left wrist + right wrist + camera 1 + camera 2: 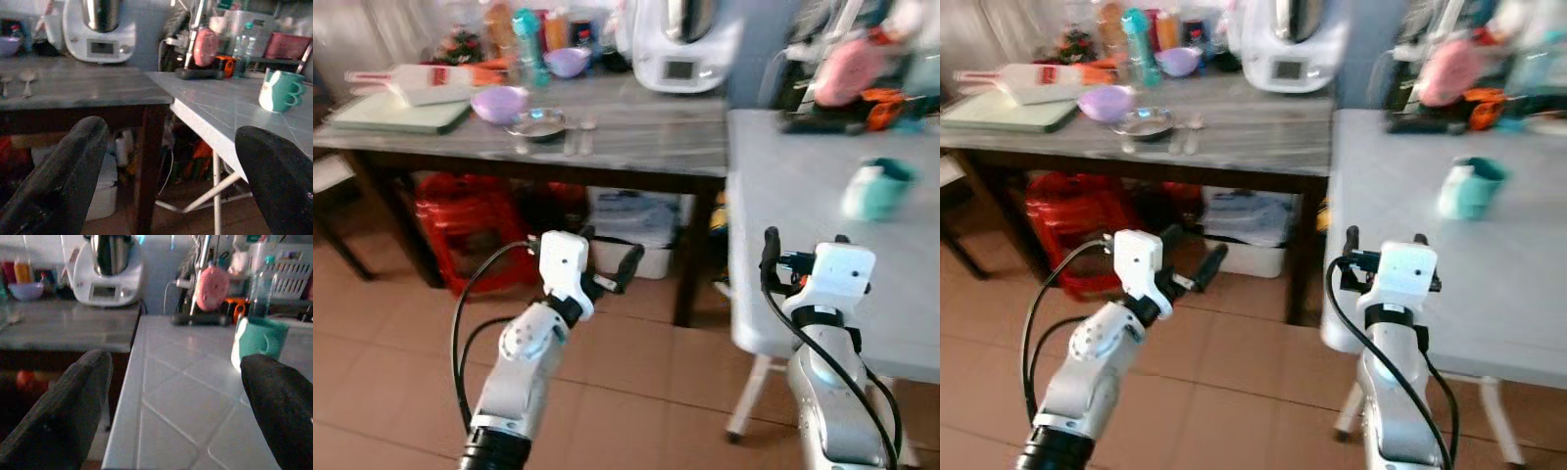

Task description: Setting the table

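A teal mug (879, 188) stands upright on the white tiled table (803, 196), near that table's far right part and well apart from both arms. It is judged to be ceramic: stiff, moderately heavy for its bulk, smooth and breakable if knocked against the tiles. A hold across the body, or through the handles seen on its right side in the left wrist view (281, 91), is judged the safest.

More tableware lies on the grey counter (636, 127) that adjoins the white table's left edge: a lilac bowl (499, 103), a metal dish (538, 124) just beside it and spoons (576, 137) near the dish. The dish and spoons are judged light, hard and slippery; the bowl is likely light plastic.

The left gripper (612, 274) is held in front of the counter, over the floor, its fingers spread wide with nothing between them. The right gripper (176, 406) is held at the white table's near edge, likewise wide open and empty.

The wrist views show the mug's white patch, a bottle (259, 293) behind it and a white kitchen machine (100, 29) in level profile; the head views show the counter's layout from above.
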Robot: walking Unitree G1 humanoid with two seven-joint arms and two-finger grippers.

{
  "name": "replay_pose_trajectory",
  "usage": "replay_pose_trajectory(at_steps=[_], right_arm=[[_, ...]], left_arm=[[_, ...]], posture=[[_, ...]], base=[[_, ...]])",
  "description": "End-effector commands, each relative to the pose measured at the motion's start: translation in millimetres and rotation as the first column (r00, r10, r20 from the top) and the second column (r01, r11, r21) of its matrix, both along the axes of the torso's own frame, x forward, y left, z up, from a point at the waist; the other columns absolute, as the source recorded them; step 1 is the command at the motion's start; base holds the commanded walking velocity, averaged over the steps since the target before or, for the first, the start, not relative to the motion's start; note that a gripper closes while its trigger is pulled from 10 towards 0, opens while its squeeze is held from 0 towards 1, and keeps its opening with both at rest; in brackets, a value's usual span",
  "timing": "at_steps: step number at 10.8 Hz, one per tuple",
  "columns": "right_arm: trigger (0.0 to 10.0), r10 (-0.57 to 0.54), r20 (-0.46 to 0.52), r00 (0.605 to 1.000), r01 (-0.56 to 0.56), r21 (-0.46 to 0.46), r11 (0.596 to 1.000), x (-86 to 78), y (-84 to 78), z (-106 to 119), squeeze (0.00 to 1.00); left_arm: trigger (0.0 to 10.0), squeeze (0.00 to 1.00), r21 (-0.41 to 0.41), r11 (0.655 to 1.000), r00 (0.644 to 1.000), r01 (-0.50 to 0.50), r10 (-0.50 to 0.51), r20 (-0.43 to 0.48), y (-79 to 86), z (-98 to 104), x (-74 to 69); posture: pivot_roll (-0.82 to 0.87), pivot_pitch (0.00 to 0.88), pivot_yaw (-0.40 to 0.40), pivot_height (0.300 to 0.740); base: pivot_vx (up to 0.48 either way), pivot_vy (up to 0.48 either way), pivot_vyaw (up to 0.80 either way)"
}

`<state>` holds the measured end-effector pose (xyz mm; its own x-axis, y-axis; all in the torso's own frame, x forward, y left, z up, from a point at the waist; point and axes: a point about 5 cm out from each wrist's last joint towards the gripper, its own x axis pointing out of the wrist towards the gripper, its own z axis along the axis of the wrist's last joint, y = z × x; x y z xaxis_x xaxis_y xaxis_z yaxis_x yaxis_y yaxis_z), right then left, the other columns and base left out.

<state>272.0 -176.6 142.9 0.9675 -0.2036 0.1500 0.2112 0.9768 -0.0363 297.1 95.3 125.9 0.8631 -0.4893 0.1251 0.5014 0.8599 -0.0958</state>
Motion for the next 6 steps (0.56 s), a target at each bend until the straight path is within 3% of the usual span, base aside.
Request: replay_pose_trajectory(at_steps=[1, 4, 6], right_arm=[[10.0, 0.027, 0.013, 1.0, -0.027, 0.002, 1.0, 1.5, 6.1, 3, 0.0], [10.0, 0.047, 0.009, 0.999, -0.047, -0.006, 0.999, -2.6, 7.3, 0, 0.0], [10.0, 0.047, 0.006, 0.999, -0.047, -0.015, 0.999, -14.4, 6.2, -4, 0.0]], left_arm=[[10.0, 0.0, 0.011, 1.0, 1.0, -0.02, 0.02, -0.003, 7.7, 0, 1.0], [10.0, 0.0, 0.017, 0.999, 0.999, -0.03, 0.03, -0.012, 8.6, -4, -1.3], [10.0, 0.0, 0.038, 0.998, 0.998, -0.06, 0.06, -0.007, 14.4, -7, -2.0]], posture=[[0.03, 0.034, 0.026, 0.74], [0.03, 0.037, 0.024, 0.74], [0.02, 0.04, 0.025, 0.74]], base=[[0.0, -0.334, 0.0], [0.0, -0.356, 0.0], [0.0, -0.356, 0.0]])
